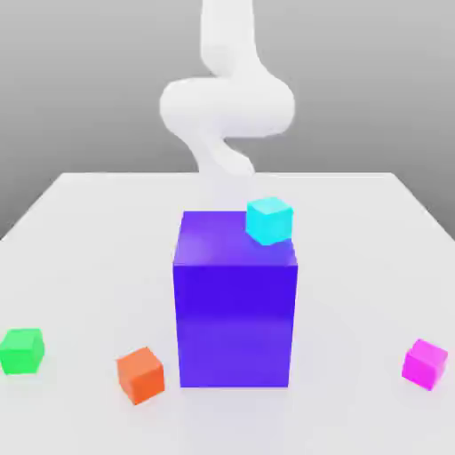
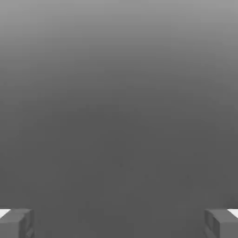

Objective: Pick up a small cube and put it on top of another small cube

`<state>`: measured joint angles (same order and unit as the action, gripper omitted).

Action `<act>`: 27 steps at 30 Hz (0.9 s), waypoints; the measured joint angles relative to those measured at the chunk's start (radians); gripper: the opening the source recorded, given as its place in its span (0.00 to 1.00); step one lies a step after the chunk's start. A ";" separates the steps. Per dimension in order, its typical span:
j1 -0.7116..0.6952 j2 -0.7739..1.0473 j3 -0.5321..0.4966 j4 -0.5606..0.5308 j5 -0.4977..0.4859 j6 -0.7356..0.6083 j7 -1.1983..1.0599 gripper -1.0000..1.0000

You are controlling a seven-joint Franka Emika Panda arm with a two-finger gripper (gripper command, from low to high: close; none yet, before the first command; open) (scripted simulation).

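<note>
The small magenta-pink cube point(image 1: 424, 363) rests on the white table near the front, at the exterior view's right. The small orange-red cube point(image 1: 140, 374) sits near the front left of centre, close to the big blue-purple block point(image 1: 235, 302). A white arm point(image 1: 227, 107) curls down behind that block, far from both cubes. In the hand view my gripper point(image 2: 119, 224) is open: its two grey fingertips point(image 2: 16, 223) stand wide apart with nothing between them, facing plain grey background.
A cyan small cube point(image 1: 268, 219) lies on the back right corner of the blue-purple block's top. A green small cube point(image 1: 21, 350) sits at the front of the exterior view's left. The white table point(image 1: 355, 267) spreads around the block.
</note>
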<state>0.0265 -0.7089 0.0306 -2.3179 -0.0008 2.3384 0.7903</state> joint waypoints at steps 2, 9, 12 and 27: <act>0.022 0.077 0.027 -0.015 -0.002 0.032 -0.007 0.50; 0.094 0.330 0.125 -0.065 -0.020 0.140 -0.023 0.50; 0.125 0.438 0.169 -0.087 -0.035 0.186 -0.024 0.50; 0.348 0.993 0.266 -0.173 -0.225 0.424 0.057 0.50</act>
<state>0.3742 0.2837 0.2962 -2.4905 -0.2261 2.7620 0.8471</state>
